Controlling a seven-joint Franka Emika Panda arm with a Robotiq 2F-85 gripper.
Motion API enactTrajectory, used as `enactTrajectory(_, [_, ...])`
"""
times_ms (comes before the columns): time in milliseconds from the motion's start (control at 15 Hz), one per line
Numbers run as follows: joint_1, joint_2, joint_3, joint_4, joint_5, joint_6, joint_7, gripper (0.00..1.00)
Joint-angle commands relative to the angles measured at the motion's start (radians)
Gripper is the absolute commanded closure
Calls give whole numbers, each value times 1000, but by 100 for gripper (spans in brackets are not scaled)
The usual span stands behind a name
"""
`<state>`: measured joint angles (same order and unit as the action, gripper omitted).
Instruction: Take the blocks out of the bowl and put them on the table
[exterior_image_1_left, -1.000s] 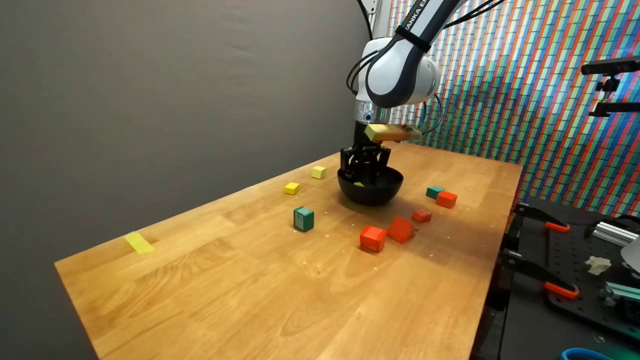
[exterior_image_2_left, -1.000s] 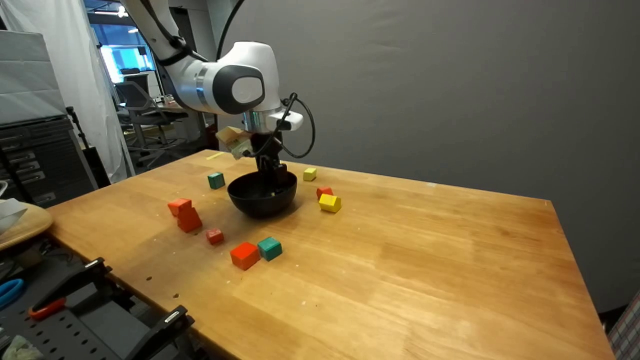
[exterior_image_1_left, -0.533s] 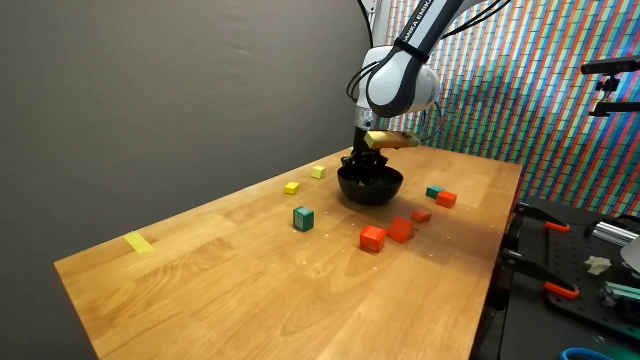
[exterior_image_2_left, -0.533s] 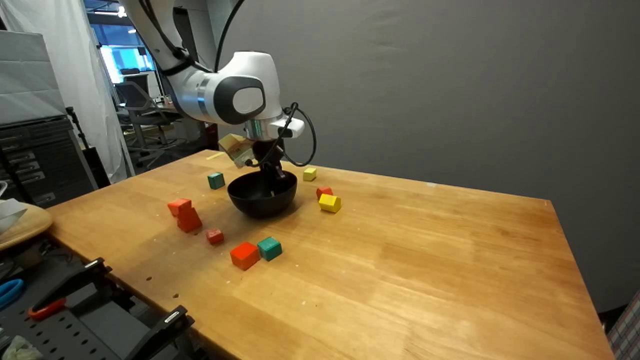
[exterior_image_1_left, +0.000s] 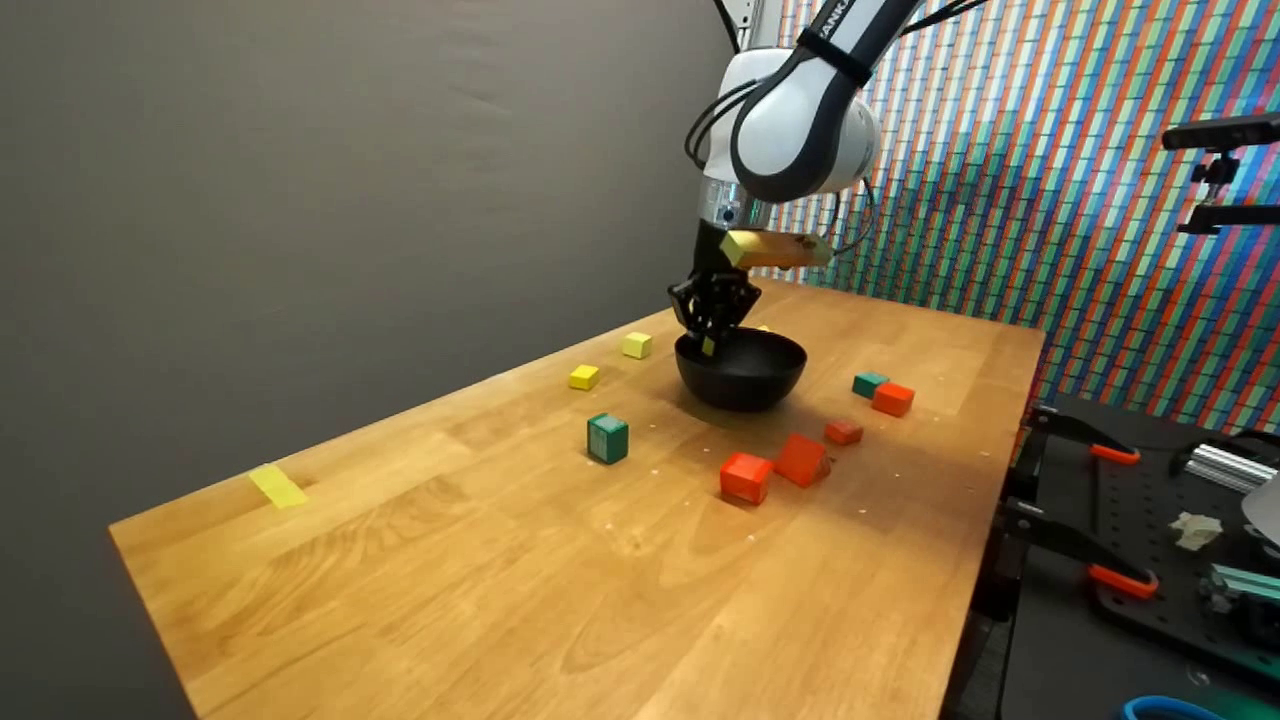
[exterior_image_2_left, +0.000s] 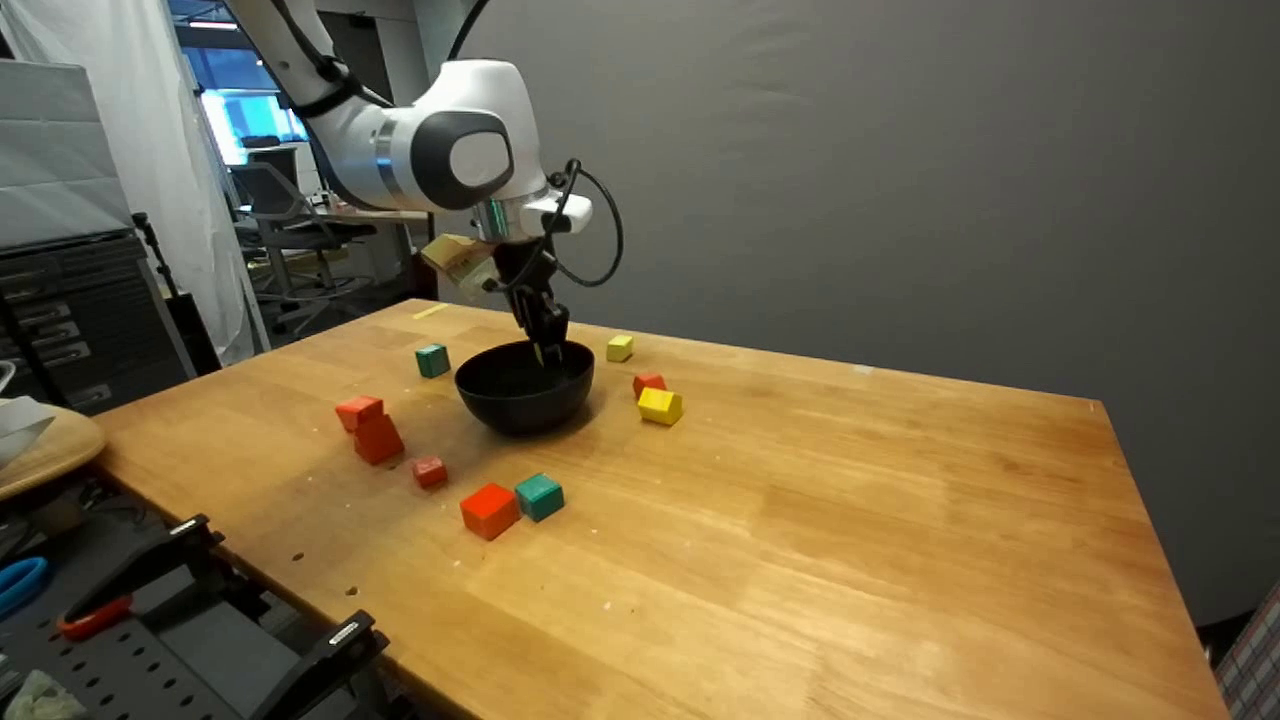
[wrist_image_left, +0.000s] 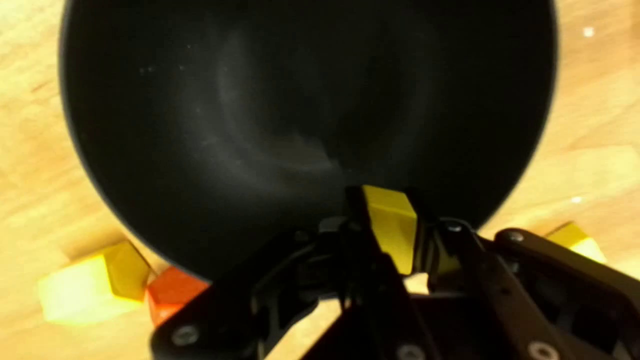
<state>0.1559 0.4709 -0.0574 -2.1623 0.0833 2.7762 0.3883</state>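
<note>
- At the black bowl (exterior_image_1_left: 740, 385): pinching one yellow block (wrist_image_left: 392, 225) in gripper (wrist_image_left: 386, 200).
- On table (exterior_image_1_left: 500, 560), around bowl: red blocks (exterior_image_1_left: 746, 478), green blocks (exterior_image_1_left: 608, 440), more yellow blocks (exterior_image_2_left: 660, 407).

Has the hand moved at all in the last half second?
Yes, mainly upward. Against the bowl, which stands unmoved in both exterior views, the hand is now higher, gripping a yellow block.
</note>
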Motion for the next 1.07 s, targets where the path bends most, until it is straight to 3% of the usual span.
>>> enactTrajectory(0, [78, -133, -24, -45, -96, -7, 4, 90])
enactTrajectory(200, [46, -99, 72, 25, -55, -13, -84, 90])
enactTrajectory(467, [21, -1, 142, 109, -15, -43, -165, 89])
enactTrajectory(733, [-6, 118, 165, 217, -3, -98, -235, 73])
enactTrajectory(800, [-9, 143, 165, 244, -6, -114, -247, 73])
enactTrajectory(867, [-10, 162, 162, 264, -11, -125, -254, 68])
enactTrajectory(933, [-8, 173, 157, 281, -17, -142, -258, 48])
enactTrajectory(1000, [-5, 179, 152, 295, -21, -162, -259, 47])
